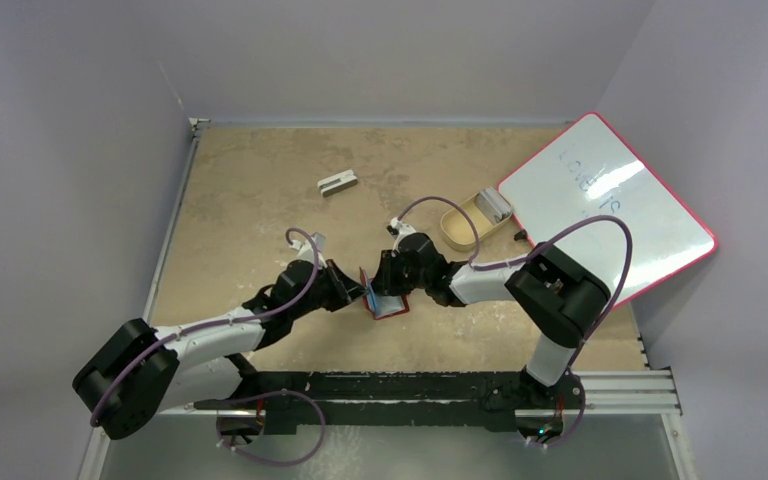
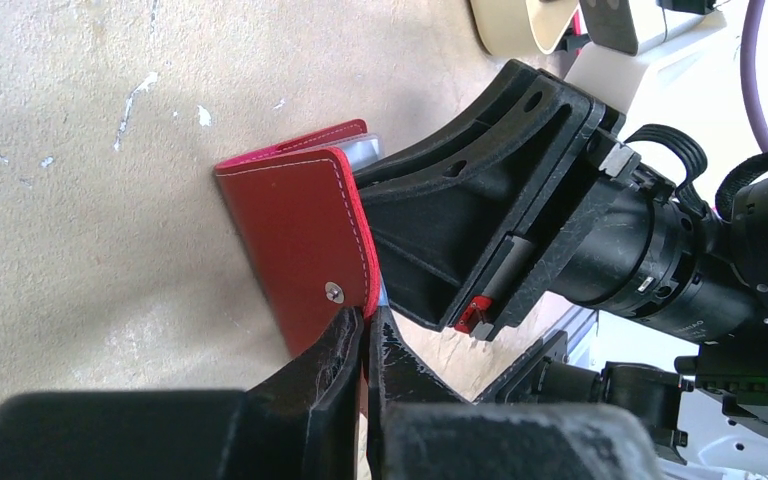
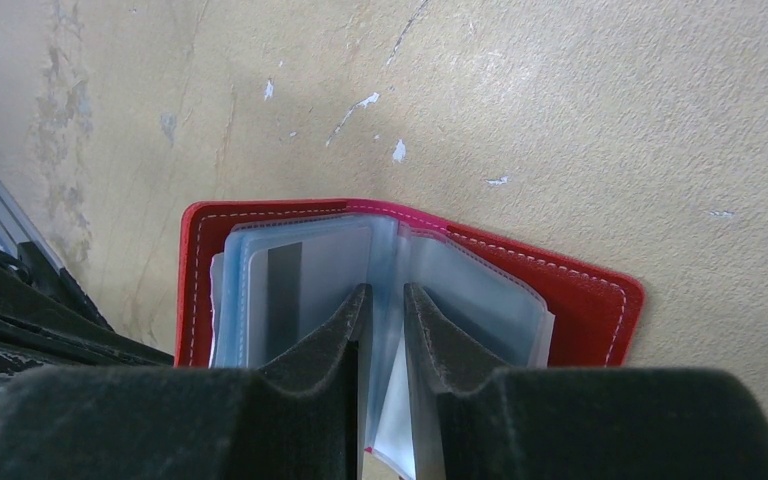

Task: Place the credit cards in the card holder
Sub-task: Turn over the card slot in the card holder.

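Observation:
The red card holder (image 1: 388, 304) lies open on the table between both grippers. My left gripper (image 2: 367, 315) is shut on the edge of its red cover (image 2: 295, 230), just below the pale snap button (image 2: 333, 291). In the right wrist view the holder (image 3: 600, 300) shows its clear plastic sleeves. A credit card (image 3: 305, 280) with a dark stripe sits in a left sleeve. My right gripper (image 3: 385, 298) has its jaws a little apart, with loose sleeves between the fingers (image 3: 358, 305). Some grey flat cards (image 1: 497, 205) stand in the tan tray.
A tan oval tray (image 1: 457, 232) sits right of the holder. Beyond it a red-rimmed whiteboard (image 1: 610, 210) leans at the table's right edge. A small grey-white block (image 1: 337, 183) lies at the back. A black rail (image 1: 410, 385) runs along the near edge.

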`<state>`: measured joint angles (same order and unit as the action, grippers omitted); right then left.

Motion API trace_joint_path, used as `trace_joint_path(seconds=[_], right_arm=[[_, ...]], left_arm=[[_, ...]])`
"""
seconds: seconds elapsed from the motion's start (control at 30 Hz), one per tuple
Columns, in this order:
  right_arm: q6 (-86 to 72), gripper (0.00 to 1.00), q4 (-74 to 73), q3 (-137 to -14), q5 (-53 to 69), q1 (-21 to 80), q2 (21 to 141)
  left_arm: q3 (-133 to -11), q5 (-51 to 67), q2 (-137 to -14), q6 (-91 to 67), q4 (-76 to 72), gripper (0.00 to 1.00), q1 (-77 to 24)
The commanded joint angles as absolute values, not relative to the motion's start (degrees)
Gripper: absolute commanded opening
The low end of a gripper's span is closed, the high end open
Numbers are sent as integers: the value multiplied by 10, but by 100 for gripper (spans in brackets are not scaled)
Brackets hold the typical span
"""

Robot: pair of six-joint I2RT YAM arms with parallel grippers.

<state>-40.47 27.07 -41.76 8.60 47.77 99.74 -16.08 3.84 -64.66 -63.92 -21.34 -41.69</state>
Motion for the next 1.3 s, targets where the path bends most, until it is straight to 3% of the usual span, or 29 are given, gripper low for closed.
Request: trace_joint_path(seconds=[0.0, 0.63, 1.27], right_arm=[[-405, 22, 257, -409, 97, 482, 996], [-386, 41, 166, -418, 37, 471, 865], [-394, 56, 176, -450, 62, 500, 899]], left_arm=[[-159, 41, -639, -643, -256, 0, -418], [-219, -6, -651, -611, -101, 0, -418], [-220, -4, -646, -616, -105, 0, -419]])
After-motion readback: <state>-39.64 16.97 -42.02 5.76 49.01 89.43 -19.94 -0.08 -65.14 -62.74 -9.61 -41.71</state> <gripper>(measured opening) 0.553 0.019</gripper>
